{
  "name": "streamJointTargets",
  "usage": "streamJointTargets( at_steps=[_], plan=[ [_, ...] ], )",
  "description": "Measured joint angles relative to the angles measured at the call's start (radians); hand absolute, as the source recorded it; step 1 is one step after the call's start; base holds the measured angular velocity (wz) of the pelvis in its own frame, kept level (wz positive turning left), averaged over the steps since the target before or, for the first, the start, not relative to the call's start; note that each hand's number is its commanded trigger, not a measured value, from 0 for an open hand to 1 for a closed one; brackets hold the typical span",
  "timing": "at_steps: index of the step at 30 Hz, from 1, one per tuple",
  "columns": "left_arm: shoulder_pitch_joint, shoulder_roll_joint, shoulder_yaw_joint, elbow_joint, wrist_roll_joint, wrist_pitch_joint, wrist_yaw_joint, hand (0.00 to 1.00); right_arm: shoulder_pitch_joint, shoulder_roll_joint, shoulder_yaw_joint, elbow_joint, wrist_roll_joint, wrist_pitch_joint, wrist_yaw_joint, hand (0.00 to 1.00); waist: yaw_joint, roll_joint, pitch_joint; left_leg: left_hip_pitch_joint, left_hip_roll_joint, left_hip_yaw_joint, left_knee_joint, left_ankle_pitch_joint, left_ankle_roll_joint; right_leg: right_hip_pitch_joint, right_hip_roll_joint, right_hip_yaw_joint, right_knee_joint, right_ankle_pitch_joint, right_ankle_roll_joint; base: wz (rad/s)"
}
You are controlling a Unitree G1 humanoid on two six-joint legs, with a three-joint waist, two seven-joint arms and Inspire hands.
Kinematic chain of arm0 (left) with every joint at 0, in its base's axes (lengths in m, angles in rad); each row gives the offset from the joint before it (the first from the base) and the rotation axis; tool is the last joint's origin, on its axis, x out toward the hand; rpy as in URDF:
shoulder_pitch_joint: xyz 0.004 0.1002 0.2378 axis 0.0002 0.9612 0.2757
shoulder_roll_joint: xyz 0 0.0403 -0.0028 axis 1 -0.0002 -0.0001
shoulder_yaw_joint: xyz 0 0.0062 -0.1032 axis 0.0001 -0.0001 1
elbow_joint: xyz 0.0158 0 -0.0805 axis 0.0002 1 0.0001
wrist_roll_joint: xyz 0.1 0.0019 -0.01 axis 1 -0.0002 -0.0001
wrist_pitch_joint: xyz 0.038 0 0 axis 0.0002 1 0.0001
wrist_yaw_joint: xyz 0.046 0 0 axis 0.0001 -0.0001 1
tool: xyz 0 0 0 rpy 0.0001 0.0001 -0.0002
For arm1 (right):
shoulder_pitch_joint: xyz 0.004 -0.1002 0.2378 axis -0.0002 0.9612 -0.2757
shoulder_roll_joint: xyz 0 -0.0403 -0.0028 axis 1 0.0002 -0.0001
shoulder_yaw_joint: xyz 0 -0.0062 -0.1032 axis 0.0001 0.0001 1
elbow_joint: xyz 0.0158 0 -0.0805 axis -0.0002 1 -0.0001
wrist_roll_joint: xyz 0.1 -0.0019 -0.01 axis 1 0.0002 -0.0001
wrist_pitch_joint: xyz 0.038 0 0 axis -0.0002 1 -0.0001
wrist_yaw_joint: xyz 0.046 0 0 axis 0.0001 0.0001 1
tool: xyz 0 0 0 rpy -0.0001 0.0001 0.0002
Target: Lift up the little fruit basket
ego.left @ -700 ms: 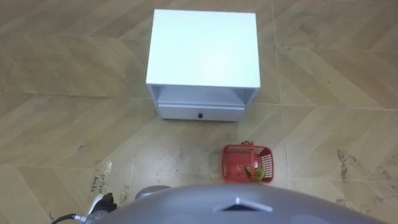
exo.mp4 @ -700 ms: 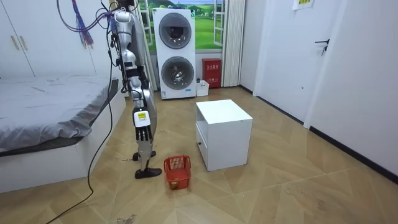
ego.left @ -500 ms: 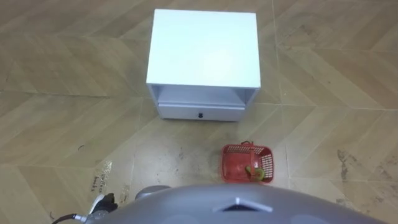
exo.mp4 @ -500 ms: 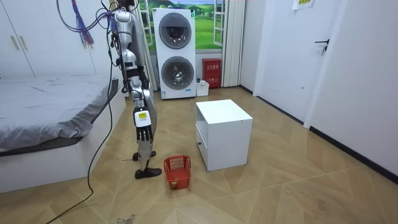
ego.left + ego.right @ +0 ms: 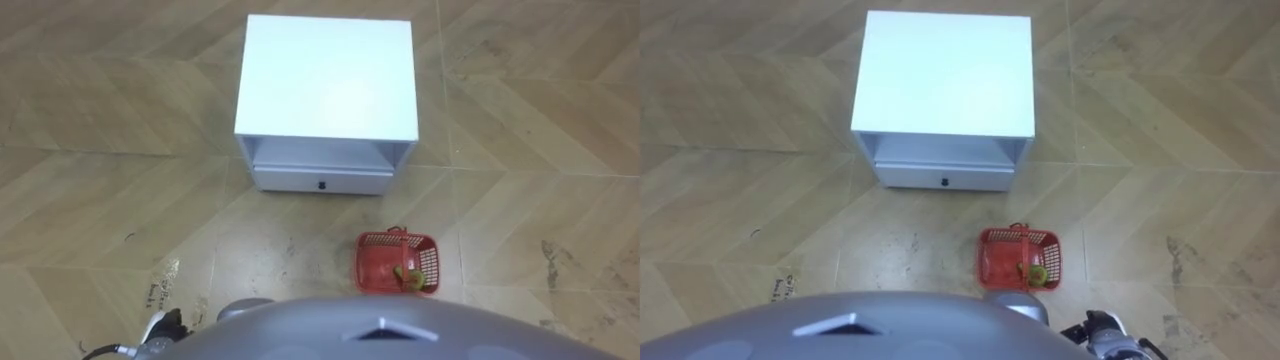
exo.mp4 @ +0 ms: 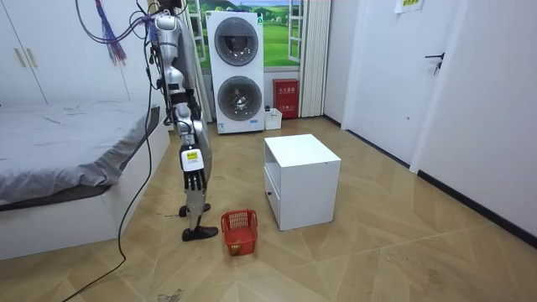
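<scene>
The red plastic fruit basket (image 5: 384, 262) (image 6: 238, 231) (image 5: 1002, 258) stands upright on the wood floor, just ahead of me and to my right, handle raised. A green fruit (image 5: 408, 274) lies in its near right corner. I stand upright beside it, facing the white cabinet. My right hand (image 6: 191, 173) hangs at my side short of the basket, fingers straight and holding nothing. A bit of it shows at the lower edge of the right eye view (image 5: 1106, 330). A bit of my left hand (image 5: 160, 326) shows at the lower left.
A white cabinet (image 5: 328, 75) (image 6: 300, 156) with a low drawer (image 5: 321, 183) stands straight ahead, beyond the basket. A bed (image 6: 59, 159) is behind me. Stacked washing machines (image 6: 237, 71) stand at the back wall. Bare floor lies around the basket.
</scene>
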Motion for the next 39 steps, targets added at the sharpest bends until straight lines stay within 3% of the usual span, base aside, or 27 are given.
streamJointTargets(
  at_steps=[10,16,19,20,21,22,24,26,27,28,29,30,32,33,35,37,38,39],
  plan=[
    [0.01,-0.003,0.003,0.0,-0.001,-0.005,0.007,0.0,0.006,0.001,0.0,-0.009,0.005,0.003,0.002,0.0,-0.002,0.0,0.0006,0.001,-0.01,-0.025,0.008,0.0,0.002,-0.002,-0.01,-0.003,0.018,-0.012,0.006,0.02],
    [0.009,-0.002,0.002,0.001,-0.001,-0.005,0.01,0.0,0.016,0.0,-0.002,-0.023,0.007,0.008,0.002,0.0,-0.004,0.0,0.0006,-0.027,-0.027,-0.045,0.04,-0.012,0.02,-0.029,-0.033,-0.026,0.072,-0.04,0.016,0.12],
    [-0.017,-0.001,0.005,0.001,-0.008,-0.006,0.013,0.0,-0.003,-0.002,-0.004,-0.031,0.048,0.015,-0.001,0.0,-0.003,0.002,-0.0002,-0.097,-0.041,-0.041,0.085,-0.02,0.032,-0.104,-0.052,-0.028,0.138,-0.052,0.025,0.0],
    [-0.029,-0.001,0.005,0.003,-0.009,-0.007,0.019,0.0,-0.018,-0.003,-0.012,-0.031,0.055,0.014,-0.006,0.0,-0.003,0.005,0.0016,-0.132,-0.048,-0.041,0.114,-0.022,0.036,-0.14,-0.061,-0.028,0.166,-0.053,0.028,0.0],
    [-0.048,0.0,0.008,0.006,-0.009,-0.007,0.021,0.0,-0.038,-0.004,-0.037,-0.031,0.054,0.014,-0.014,0.0,-0.004,0.008,0.0102,-0.166,-0.052,-0.037,0.141,-0.028,0.046,-0.171,-0.066,-0.028,0.188,-0.052,0.03,0.0],
    [-0.056,0.001,0.014,0.008,-0.009,-0.008,0.023,0.0,-0.048,-0.004,-0.049,-0.03,0.055,0.015,-0.019,0.0,-0.003,0.011,0.0104,-0.184,-0.054,-0.035,0.153,-0.03,0.049,-0.19,-0.068,-0.026,0.195,-0.051,0.033,0.0],
    [-0.087,0.008,0.034,0.034,-0.01,-0.022,0.026,0.0,-0.072,-0.009,-0.06,-0.037,0.066,0.013,-0.037,0.0,-0.006,0.011,0.0109,-0.256,-0.064,-0.033,0.19,-0.03,0.062,-0.242,-0.075,-0.012,0.205,-0.028,0.046,-0.08],
    [-0.093,0.011,0.045,0.049,-0.01,-0.034,0.028,0.0,-0.089,-0.021,-0.061,-0.045,0.09,0.015,-0.044,0.0,-0.006,0.026,0.0036,-0.305,-0.057,-0.001,0.187,-0.016,0.084,-0.269,-0.073,0.001,0.162,0.017,0.06,-0.16],
    [-0.095,0.017,0.06,0.053,-0.009,-0.042,0.029,0.0,-0.103,-0.022,-0.061,-0.055,0.103,0.016,-0.046,0.0,-0.008,0.041,0.0031,-0.343,-0.037,0.043,0.2,-0.017,0.101,-0.302,-0.088,-0.061,0.229,0.003,0.048,0.0],
    [-0.097,0.023,0.068,0.052,-0.008,-0.044,0.029,0.0,-0.104,-0.02,-0.061,-0.062,0.117,0.015,-0.047,0.0,-0.011,0.034,0.0083,-0.354,-0.04,0.056,0.208,-0.019,0.106,-0.322,-0.109,-0.103,0.321,-0.034,0.043,0.35],
    [-0.099,0.036,0.072,0.053,-0.008,-0.047,0.03,0.0,-0.091,-0.016,-0.071,-0.057,0.14,0.016,-0.047,0.0,-0.005,0.009,0.0086,-0.364,-0.056,0.077,0.214,-0.018,0.118,-0.337,-0.155,-0.151,0.508,-0.089,0.043,0.42],
    [-0.093,0.045,0.072,0.054,-0.013,-0.046,0.028,0.0,-0.09,-0.018,-0.08,-0.046,0.159,0.019,-0.047,0.0,0.01,-0.01,0.0068,-0.377,-0.074,0.083,0.223,-0.017,0.128,-0.325,-0.176,-0.147,0.656,-0.099,0.046,0.26],
    [-0.088,0.055,0.072,0.052,-0.044,-0.042,0.027,0.0,-0.099,-0.025,-0.077,-0.047,0.182,0.002,-0.05,0.0,0.03,-0.031,-0.0011,-0.437,-0.079,0.098,0.277,-0.028,0.142,-0.259,-0.195,-0.14,0.744,-0.084,0.058,-0.12],
    [-0.095,0.062,0.072,0.055,-0.071,-0.036,0.028,0.0,-0.125,-0.025,-0.074,-0.047,0.224,-0.018,-0.055,0.0,0.03,-0.046,-0.0029,-0.49,-0.08,0.101,0.325,-0.033,0.147,-0.206,-0.207,-0.137,0.732,-0.056,0.056,-0.12],
    [-0.116,0.068,0.073,0.069,-0.091,-0.032,0.029,0.0,-0.174,-0.026,-0.06,-0.045,0.264,-0.038,-0.055,0.0,0.029,-0.054,0.0015,-0.593,-0.072,0.1,0.407,-0.036,0.151,-0.137,-0.224,-0.131,0.662,-0.027,0.057,-0.04],
    [-0.15,0.075,0.071,0.071,-0.12,-0.031,0.033,0.0,-0.22,-0.024,-0.022,-0.038,0.293,-0.067,-0.049,0.0,0.031,-0.062,0.0052,-0.708,-0.061,0.078,0.523,-0.039,0.156,-0.097,-0.239,-0.123,0.578,-0.029,0.065,-0.12],
    [-0.172,0.079,0.071,0.072,-0.157,-0.039,0.049,0.0,-0.251,-0.025,-0.003,-0.033,0.318,-0.073,-0.046,0.0,0.032,-0.064,0.0113,-0.795,-0.06,0.035,0.623,-0.043,0.154,-0.098,-0.234,-0.111,0.558,-0.122,0.11,-0.1],
    [-0.189,0.081,0.071,0.074,-0.202,-0.05,0.059,0.0,-0.265,-0.025,0.008,-0.029,0.341,-0.076,-0.045,0.0,0.031,-0.066,0.0159,-0.871,-0.067,-0.018,0.72,-0.052,0.139,-0.123,-0.228,-0.113,0.6,-0.217,0.103,-0.06]
  ],
)
